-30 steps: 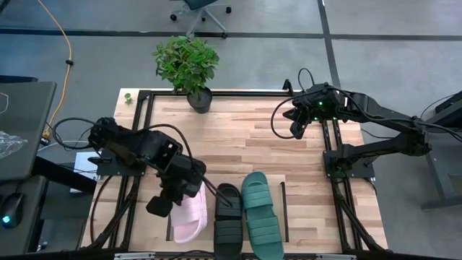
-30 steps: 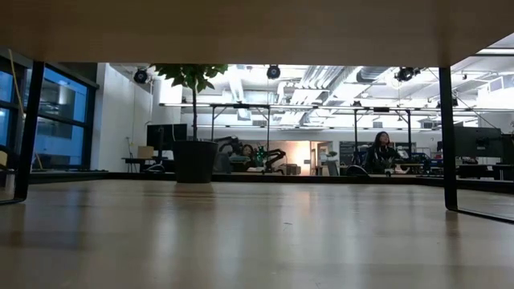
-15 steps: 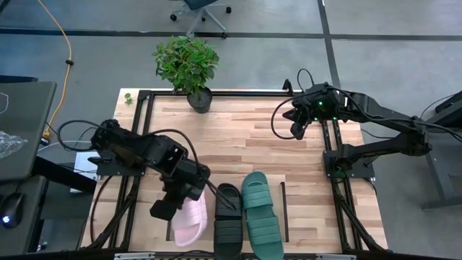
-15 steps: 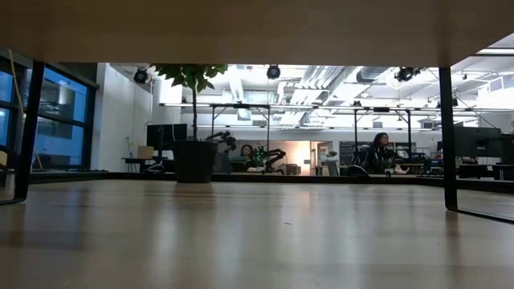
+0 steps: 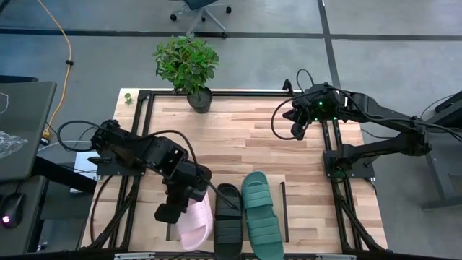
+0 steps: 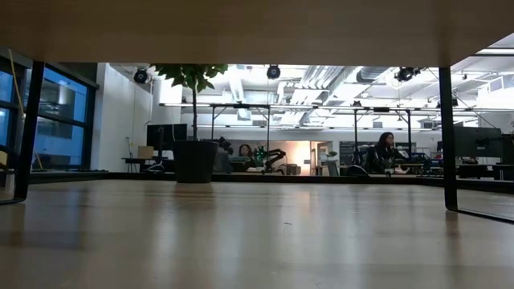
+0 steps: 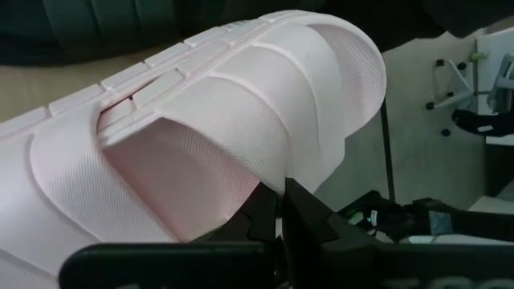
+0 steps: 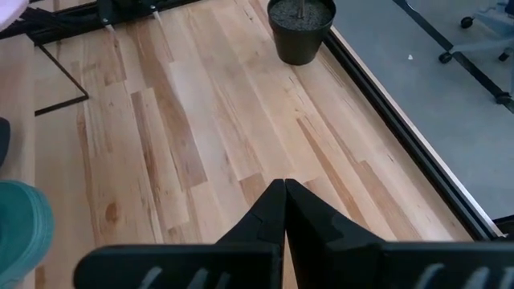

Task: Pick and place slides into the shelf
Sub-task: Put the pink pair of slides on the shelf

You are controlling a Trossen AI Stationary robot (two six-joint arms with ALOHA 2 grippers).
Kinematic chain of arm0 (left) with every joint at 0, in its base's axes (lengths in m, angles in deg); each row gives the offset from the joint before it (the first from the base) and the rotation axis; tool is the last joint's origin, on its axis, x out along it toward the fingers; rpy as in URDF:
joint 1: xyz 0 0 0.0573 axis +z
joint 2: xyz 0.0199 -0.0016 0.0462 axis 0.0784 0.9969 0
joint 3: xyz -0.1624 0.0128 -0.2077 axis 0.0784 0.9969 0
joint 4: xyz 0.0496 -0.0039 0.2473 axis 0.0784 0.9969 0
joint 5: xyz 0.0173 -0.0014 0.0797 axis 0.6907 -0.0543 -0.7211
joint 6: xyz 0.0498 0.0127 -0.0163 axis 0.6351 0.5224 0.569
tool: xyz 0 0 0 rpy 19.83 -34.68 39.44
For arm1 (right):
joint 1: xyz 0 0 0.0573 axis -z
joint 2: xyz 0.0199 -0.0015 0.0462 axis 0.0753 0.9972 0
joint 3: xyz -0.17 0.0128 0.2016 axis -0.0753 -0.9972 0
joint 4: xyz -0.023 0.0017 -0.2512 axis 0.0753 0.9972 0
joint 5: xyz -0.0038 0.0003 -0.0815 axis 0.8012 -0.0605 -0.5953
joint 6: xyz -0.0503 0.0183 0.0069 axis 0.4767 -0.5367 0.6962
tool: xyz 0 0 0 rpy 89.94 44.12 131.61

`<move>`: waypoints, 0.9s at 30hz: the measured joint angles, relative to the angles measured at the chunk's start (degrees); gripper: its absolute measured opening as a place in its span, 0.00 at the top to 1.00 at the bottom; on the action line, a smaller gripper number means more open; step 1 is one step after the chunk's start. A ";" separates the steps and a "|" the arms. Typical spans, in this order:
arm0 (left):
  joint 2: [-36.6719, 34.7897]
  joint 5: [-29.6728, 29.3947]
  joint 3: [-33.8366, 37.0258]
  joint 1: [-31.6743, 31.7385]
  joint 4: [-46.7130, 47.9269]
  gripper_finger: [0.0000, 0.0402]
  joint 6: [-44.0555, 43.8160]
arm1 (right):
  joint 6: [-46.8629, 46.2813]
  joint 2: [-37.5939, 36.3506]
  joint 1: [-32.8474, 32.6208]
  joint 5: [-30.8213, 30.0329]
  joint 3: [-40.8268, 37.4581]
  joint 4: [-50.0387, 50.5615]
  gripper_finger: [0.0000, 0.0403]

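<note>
The left pincer (image 5: 175,211) hangs over the near edge of the light-wood table (image 5: 245,130), at about seven o'clock from its centre, and is clamped on the strap edge of the pale pink ribbed rubber slide sandal (image 5: 195,219). In the left wrist view the dark fingers (image 7: 301,210) meet on the thin lip of that wide strap, so the hold looks narrow.

The main risk, judged from that grip, is that the soft strap flexes or peels out of the fingers, letting the sandal twist or drop. The pink sandal sits just beside the black open-toe rubber slide sandal (image 5: 227,215), so any swing toward three o'clock could nudge that one and, through it, the teal-green ribbed rubber slide sandal (image 5: 260,209), which lies touching or nearly touching the black one on its far side. A release too near the table's front edge could also leave the heel overhanging.

All three sandals lie side by side at six o'clock, toes pointing toward twelve, between the thin black side rails of the flat wood shelf (image 5: 283,202). The pink one shows a fine textured footbed and raised ribs across its strap.

The right pincer (image 5: 297,128) waits at about two o'clock, its fingers together on nothing, well apart from the sandals.
</note>
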 joint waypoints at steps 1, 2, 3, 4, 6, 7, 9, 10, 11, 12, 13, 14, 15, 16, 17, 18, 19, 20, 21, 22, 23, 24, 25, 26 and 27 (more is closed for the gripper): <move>0.00 -0.14 0.00 -0.12 -0.44 1.00 -0.27 | 0.05 0.00 -0.01 0.20 0.00 0.00 1.00; 0.00 -0.17 0.00 -0.18 -0.80 1.00 -0.65 | 0.05 0.00 0.01 0.43 0.00 -0.01 1.00; 0.15 -0.14 0.00 -0.41 -1.26 1.00 -1.09 | 0.06 0.00 0.01 0.59 0.00 0.00 1.00; 0.32 -0.01 0.00 -0.56 -1.91 1.00 -1.32 | 0.08 0.00 0.00 0.68 0.00 0.00 1.00; 0.50 0.48 0.00 -0.99 -2.17 1.00 -1.81 | 0.34 0.00 0.01 1.00 0.00 0.00 1.00; 0.67 0.50 0.00 -1.26 -2.19 1.00 -2.06 | 0.46 0.00 -0.01 1.15 0.00 0.00 1.00; 1.16 0.86 -0.02 -1.41 -2.19 1.00 -2.18 | 0.59 0.00 0.01 1.38 0.00 0.00 1.00; 1.32 0.87 -0.01 -1.81 -2.18 1.00 -2.36 | 0.90 0.00 -0.01 1.45 0.00 0.00 1.00; 1.38 0.69 0.00 -2.00 -2.15 1.00 -2.49 | 1.10 -0.02 0.01 1.51 0.00 0.00 1.00; 1.53 0.66 -0.01 -2.04 -2.24 1.00 -2.55 | 1.29 -0.02 0.01 1.59 0.00 0.00 1.00; 1.91 0.95 -0.11 -2.04 -2.46 1.00 -2.56 | 1.36 0.00 0.00 1.68 0.00 0.00 1.00; 2.19 1.24 -0.12 -2.07 -2.57 1.00 -2.55 | 1.41 0.00 -0.01 1.70 0.00 0.00 1.00; 2.49 1.23 -0.03 -2.09 -2.33 1.00 -2.49 | 1.54 -0.01 0.00 1.73 0.00 0.00 1.00; 2.96 0.97 0.00 -2.11 -2.01 1.00 -2.26 | 1.58 -0.02 0.01 1.80 0.00 0.00 1.00; 3.36 0.98 0.00 -2.08 -2.15 1.00 -1.94 | 1.73 -0.02 0.01 1.86 0.00 0.00 1.00; 3.64 1.30 0.00 -2.06 -2.35 1.00 -1.35 | 1.77 0.00 0.00 1.90 0.00 0.00 1.00; 3.84 1.53 0.00 -2.04 -2.15 1.00 -0.77 | 1.77 0.00 0.00 2.07 0.00 0.00 1.00; 4.15 1.70 0.00 -2.02 -1.67 1.00 -0.18 | 1.77 -0.02 0.01 2.25 0.00 0.01 1.00; 4.53 2.08 0.00 -2.02 -1.34 1.00 0.14 | 1.77 -0.02 0.01 2.37 0.00 0.05 1.00; 4.83 2.38 0.00 -2.02 -1.13 1.00 0.33 | 1.77 0.00 0.01 2.45 0.00 0.19 1.00; 4.99 2.54 0.00 -2.04 -0.68 1.00 0.58 | 1.77 0.00 -0.01 2.63 -0.02 0.33 1.00; 5.03 2.60 0.00 -2.04 -0.11 1.00 0.83 | 1.77 -0.02 -0.01 2.75 -0.02 0.37 1.00; 4.97 2.67 0.00 -2.06 0.34 1.00 0.90 | 1.77 -0.02 0.01 2.76 -0.02 0.38 1.00; 4.85 3.00 0.00 -2.06 0.54 1.00 0.88 | 1.77 0.00 -0.01 2.77 -0.02 0.51 1.00; 4.83 3.33 -0.02 -2.06 0.72 1.00 0.78 | 1.80 0.00 0.00 2.78 -0.02 0.65 1.00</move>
